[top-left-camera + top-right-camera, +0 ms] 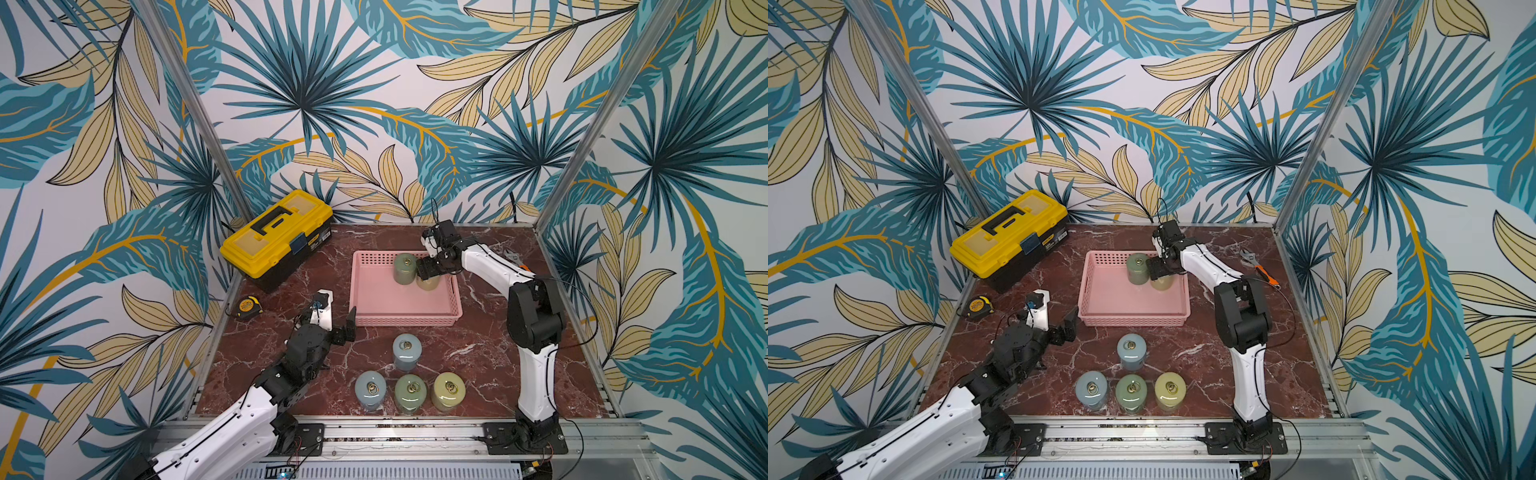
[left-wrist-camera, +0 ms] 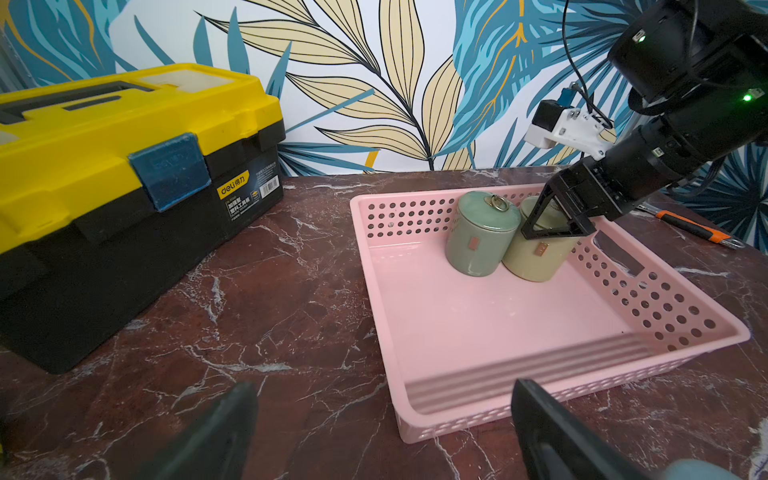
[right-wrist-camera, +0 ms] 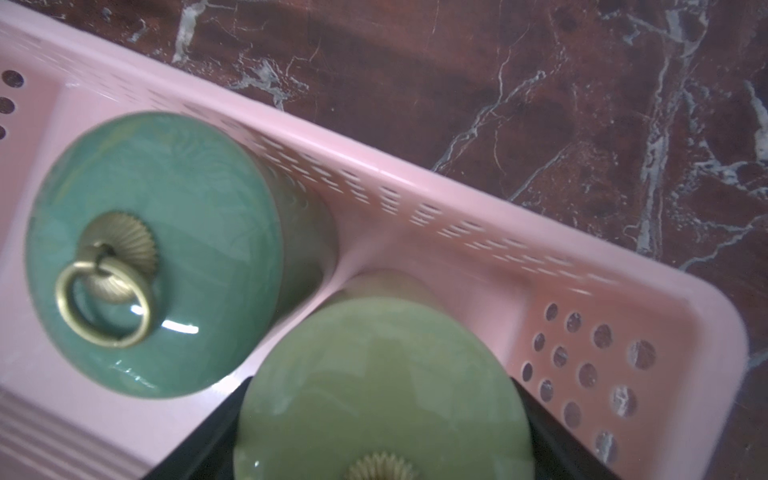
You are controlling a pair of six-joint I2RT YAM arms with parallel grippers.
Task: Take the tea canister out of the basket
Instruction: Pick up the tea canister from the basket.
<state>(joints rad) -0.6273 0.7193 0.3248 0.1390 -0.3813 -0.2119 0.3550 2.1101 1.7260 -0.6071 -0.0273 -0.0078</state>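
Four canisters [image 1: 407,351] are out; two remain in the basket [image 1: 405,321]. My right tool [image 1: 427,272] straddles the yellow-green canister [image 2: 536,257], grip unclear; my left tool [image 2: 386,424] gapes wide.

So everything sits on a dark red marble-look tabletop [image 1: 469,345] with white veins. In the back left corner there's a yellow-and-black plastic toolbox [image 1: 276,237], with a small yellow tape measure [image 1: 248,307] near it by the left edge. Toward the back middle is a shallow pink plastic basket with perforated sides [image 1: 405,320]. In front of that, four lidded ceramic canisters stand upright: a blue-grey canister [image 1: 407,351] alone, then a row of a pale blue canister [image 1: 370,390], a green canister [image 1: 410,392] and a yellow-green canister [image 1: 449,390]. An orange-handled adjustable wrench [image 1: 1260,268] lies by the right edge.
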